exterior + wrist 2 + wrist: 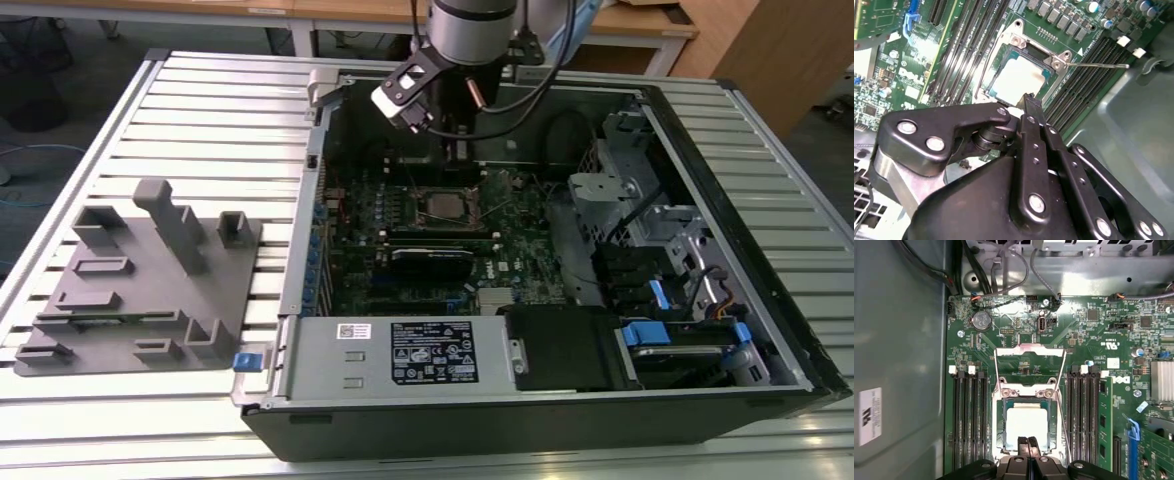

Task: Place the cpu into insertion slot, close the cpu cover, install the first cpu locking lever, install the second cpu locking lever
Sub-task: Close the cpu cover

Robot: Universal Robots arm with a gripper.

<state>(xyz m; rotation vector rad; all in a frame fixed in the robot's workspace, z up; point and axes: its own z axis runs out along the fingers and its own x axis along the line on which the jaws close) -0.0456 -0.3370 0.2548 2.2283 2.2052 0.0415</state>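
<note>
**Exterior view:** the gripper (458, 158) hangs inside the open computer case (534, 430), close above the cpu (447, 205) on the motherboard (521, 250). A grey fixture block (134, 270) lies on the slatted table (200, 90) at the exterior view's left.

**Second wrist view:** the fingertips (1026, 102) are pressed together with nothing between them, at the edge of the cpu. The cpu lies flat in the insertion slot (994, 70). A wire locking lever (1099, 65) juts out sideways.

**First wrist view:** the cpu cover (1029, 347) stands open, raised off the slot. The slot sits between two banks of memory slots (969, 420).
</note>
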